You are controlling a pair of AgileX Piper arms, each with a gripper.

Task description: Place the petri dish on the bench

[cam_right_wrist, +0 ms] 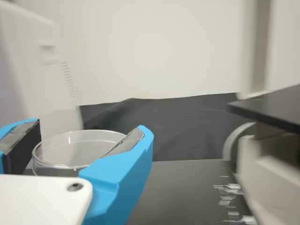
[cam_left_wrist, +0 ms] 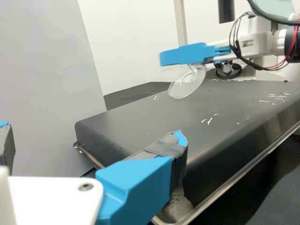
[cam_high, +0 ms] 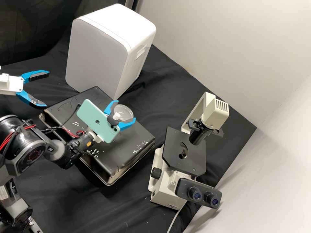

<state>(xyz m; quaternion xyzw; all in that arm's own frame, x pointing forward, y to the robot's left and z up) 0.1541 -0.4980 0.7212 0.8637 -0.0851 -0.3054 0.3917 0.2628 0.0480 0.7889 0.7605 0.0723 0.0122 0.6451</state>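
A clear round petri dish (cam_high: pixel 125 110) hangs tilted just above the far part of an upturned black metal tray (cam_high: pixel 107 152). My right gripper (cam_high: pixel 123 113) is shut on it, one blue finger on each side of the rim. In the right wrist view the petri dish (cam_right_wrist: pixel 70 149) sits between the two pads of the right gripper (cam_right_wrist: pixel 86 130). From the left wrist view the petri dish (cam_left_wrist: pixel 187 80) slants under a blue finger (cam_left_wrist: pixel 187 54) over the tray (cam_left_wrist: pixel 225 122). My left gripper (cam_high: pixel 45 89) stands open and empty at the bench's left edge, beside the tray's corner.
A tall white box (cam_high: pixel 110 48) stands behind the tray. A beige microscope (cam_high: pixel 191 155) with a black stage stands to the right of the tray. Bare black cloth (cam_high: pixel 165 87) covers the bench between box and microscope, and the bench ends at the white wall.
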